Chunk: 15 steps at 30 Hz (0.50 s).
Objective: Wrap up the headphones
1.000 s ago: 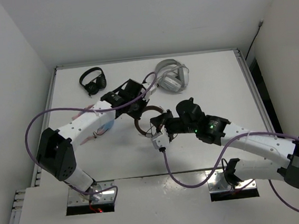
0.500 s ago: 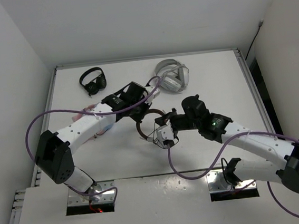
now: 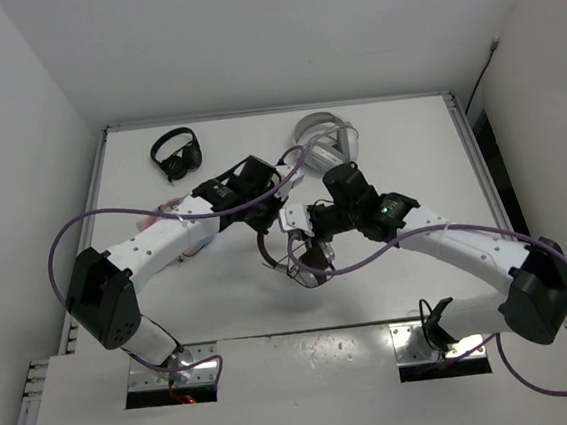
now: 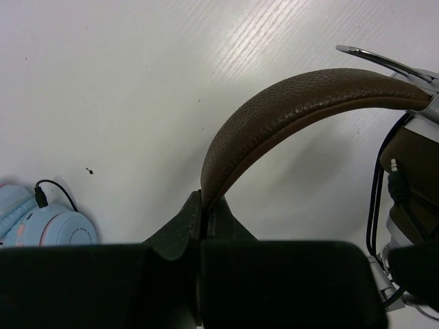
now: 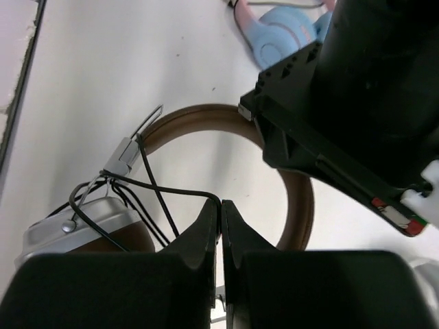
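Near edge: the table (image 3: 233, 313) shows a bare white strip between the arm bases and the work. A wider bare stretch runs right of the right arm (image 3: 468, 250) out to the side rail (image 3: 471, 154). White walls (image 3: 31, 96) close in on the left, back and right.

Mid-table: the headphones (image 3: 265, 246) sit just left of centre, both wrists meeting over them. I can't tell whether they rest on the surface.
- The left gripper (image 4: 204, 205) is clamped on the brown headband (image 4: 288, 103), a finger tight on either side.
- The right gripper (image 5: 221, 212) has its fingers pressed together, pinching the thin black cable (image 5: 185, 192) at the tips.
- From the pinch the cable runs to the silver earcup (image 5: 75, 226).

Overhead, both grips are hidden under the wrists and the cable is only a faint tangle, so I read the grips from the wrist views alone. The left wrist view cuts the earcup off at its right edge. It also shows pale blue and pink headphones (image 4: 48, 229), which overhead are mostly covered by the left arm (image 3: 156, 240).

Far: small black headphones (image 3: 175, 153) lie at back left. White-grey headphones (image 3: 327, 146) lie back centre, just beyond the wrists.
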Tool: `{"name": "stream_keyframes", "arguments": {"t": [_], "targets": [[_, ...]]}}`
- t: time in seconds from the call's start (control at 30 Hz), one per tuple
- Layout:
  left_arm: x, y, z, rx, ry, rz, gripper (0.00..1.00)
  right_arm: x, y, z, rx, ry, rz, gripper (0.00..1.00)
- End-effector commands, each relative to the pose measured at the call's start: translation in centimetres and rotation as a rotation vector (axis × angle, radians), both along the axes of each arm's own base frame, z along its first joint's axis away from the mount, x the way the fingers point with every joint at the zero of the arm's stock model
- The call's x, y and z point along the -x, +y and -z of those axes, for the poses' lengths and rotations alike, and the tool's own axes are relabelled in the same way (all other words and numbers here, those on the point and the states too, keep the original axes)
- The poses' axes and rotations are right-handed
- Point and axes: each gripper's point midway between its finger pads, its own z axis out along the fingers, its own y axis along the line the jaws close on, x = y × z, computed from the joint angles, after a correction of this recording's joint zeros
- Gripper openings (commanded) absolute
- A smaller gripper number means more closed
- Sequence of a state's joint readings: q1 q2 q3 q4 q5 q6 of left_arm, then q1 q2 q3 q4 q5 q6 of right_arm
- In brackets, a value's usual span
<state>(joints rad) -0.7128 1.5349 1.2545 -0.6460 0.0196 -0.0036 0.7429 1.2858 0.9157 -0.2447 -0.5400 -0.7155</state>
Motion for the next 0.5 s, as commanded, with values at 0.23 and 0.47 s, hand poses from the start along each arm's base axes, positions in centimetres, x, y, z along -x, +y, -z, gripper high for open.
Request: {"name": "stream_keyframes", "arguments": {"t": [0.23, 0.47], "targets": [[0.2, -1.6, -3.9, 0.105, -0.059, 0.027, 0.0, -0.8, -0.3, 2.2, 0.036, 0.172, 0.075, 0.03], [0.3, -2.1, -4.0, 0.128, -0.04, 0.028, 0.0, -0.4, 0.1, 3.3, 0.07, 0.166, 0.075, 0.19]]}}
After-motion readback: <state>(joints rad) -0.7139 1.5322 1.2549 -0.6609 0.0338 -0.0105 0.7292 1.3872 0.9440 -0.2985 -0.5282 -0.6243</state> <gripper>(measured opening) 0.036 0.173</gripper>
